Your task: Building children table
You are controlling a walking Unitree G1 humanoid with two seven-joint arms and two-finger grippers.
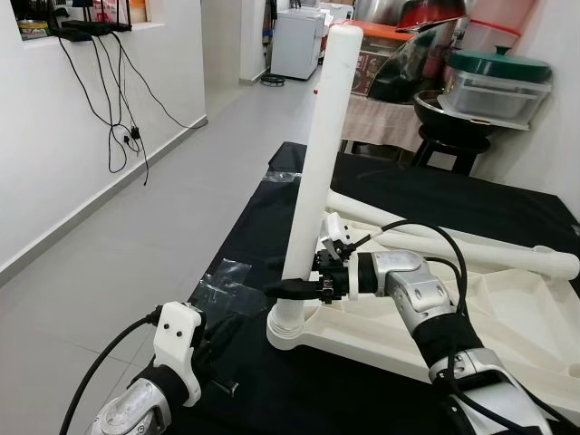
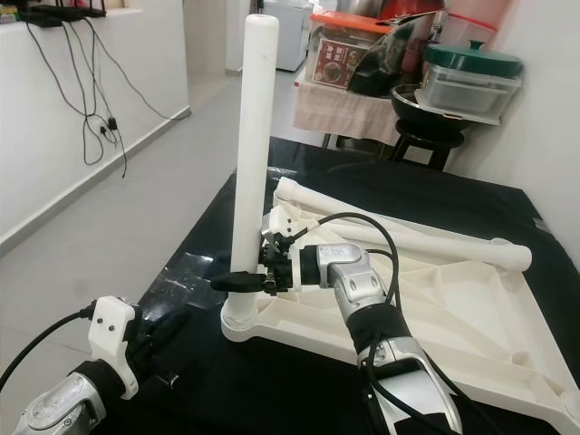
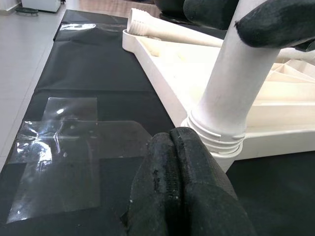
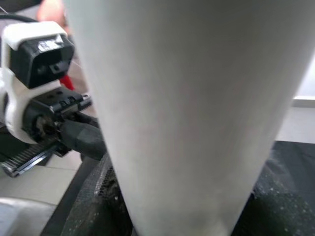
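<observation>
Leg-fitting step: right hand (image 1: 292, 288) was clamped on the tall white plastic leg (image 1: 317, 163), standing in the upturned cream tabletop (image 1: 507, 308) corner socket at 7 o'clock. Left hand (image 3: 172, 162), pinched together, hovered just beside; next I'd guess twisting it tight.

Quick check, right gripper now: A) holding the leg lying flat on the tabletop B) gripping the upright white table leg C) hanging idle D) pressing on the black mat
B: the right gripper has its jaws closed around the upright white table leg just above its threaded socket in the overturned tabletop.
</observation>
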